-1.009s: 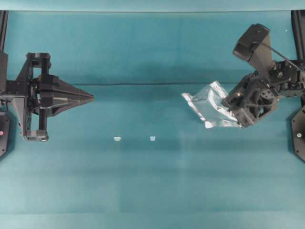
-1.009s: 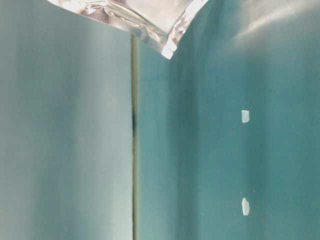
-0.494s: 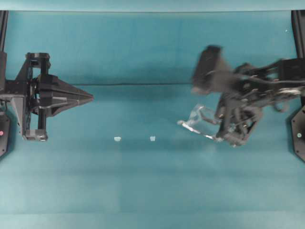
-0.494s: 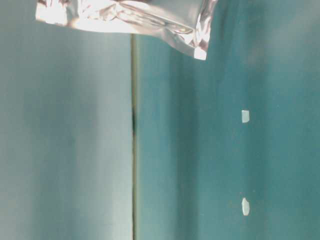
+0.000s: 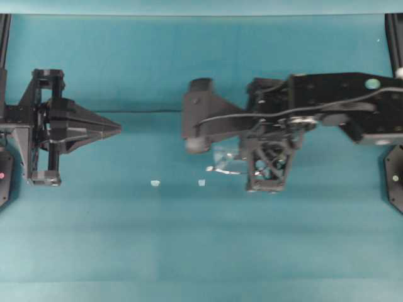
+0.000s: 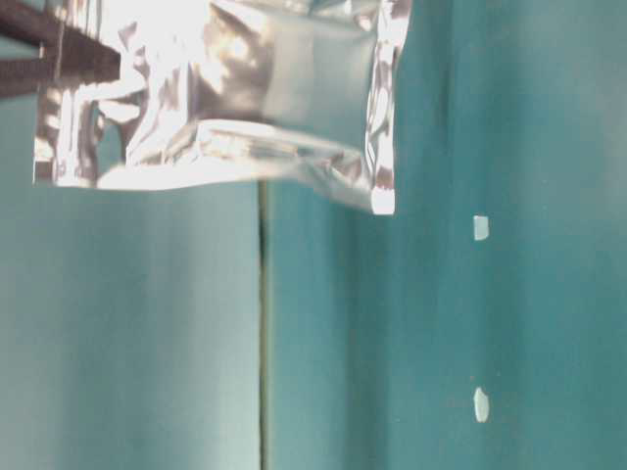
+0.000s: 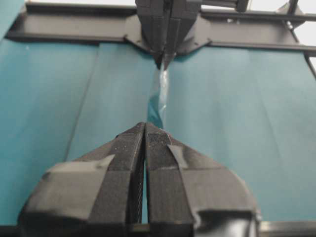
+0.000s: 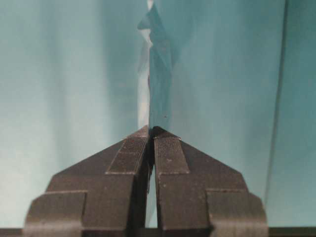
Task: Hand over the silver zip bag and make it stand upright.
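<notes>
The silver zip bag [image 5: 224, 162] hangs above the table near its middle, pinched at one edge by my right gripper [image 5: 244, 165], which is shut on it. Seen from the table it is a shiny crinkled pouch [image 6: 245, 98] with a dark finger [image 6: 69, 61] on its left edge. The right wrist view has the bag [image 8: 158, 74] edge-on, rising from the closed right gripper [image 8: 149, 129]. My left gripper [image 5: 118, 128] stays shut and empty at the far left, pointing at the bag. Its camera shows its own left gripper [image 7: 145, 126], the thin bag [image 7: 159, 96] and the right gripper [image 7: 165, 54] beyond.
Two tiny white bits [image 5: 155, 183] [image 5: 201, 182] lie on the teal cloth in front of the bag; both white bits [image 6: 480, 227] [image 6: 480, 403] show from table level too. A seam [image 5: 157, 112] runs across the cloth. The right arm [image 5: 340, 104] reaches over the table's right half.
The right arm has swung left toward the table's middle, carrying the bag and turning it edge-on to the overhead view. The left arm has not moved.
</notes>
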Robot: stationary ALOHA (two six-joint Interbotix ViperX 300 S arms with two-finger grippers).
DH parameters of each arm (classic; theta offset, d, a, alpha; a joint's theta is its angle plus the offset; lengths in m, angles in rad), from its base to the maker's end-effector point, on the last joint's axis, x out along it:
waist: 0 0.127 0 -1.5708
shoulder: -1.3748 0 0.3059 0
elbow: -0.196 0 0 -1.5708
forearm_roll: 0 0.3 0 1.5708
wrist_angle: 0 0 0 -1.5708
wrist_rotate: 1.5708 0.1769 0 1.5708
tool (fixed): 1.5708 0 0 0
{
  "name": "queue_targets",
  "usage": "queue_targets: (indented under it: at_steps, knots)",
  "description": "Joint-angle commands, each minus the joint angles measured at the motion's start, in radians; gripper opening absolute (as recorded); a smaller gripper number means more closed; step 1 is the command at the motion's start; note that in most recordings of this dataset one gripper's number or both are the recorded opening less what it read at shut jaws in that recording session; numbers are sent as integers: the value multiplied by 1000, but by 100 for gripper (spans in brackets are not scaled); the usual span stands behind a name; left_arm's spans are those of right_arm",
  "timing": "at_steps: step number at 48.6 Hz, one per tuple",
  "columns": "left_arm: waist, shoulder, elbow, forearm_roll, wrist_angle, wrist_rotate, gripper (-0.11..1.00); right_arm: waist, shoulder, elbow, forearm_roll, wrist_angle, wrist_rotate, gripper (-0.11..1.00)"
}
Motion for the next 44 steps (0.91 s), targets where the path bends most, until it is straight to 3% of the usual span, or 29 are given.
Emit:
queue_targets:
  at_steps: [1, 28, 44]
  knots:
    - [2, -20, -6, 2, 28, 2, -1, 5, 8, -61, -3, 6, -18, 4]
    - [2, -123, 23, 2, 140, -2, -1, 35, 130, -183, -37, 17, -66, 4]
    - [3, -130, 32, 2, 141, 0, -1, 35, 176, -190, -74, 14, -75, 4]
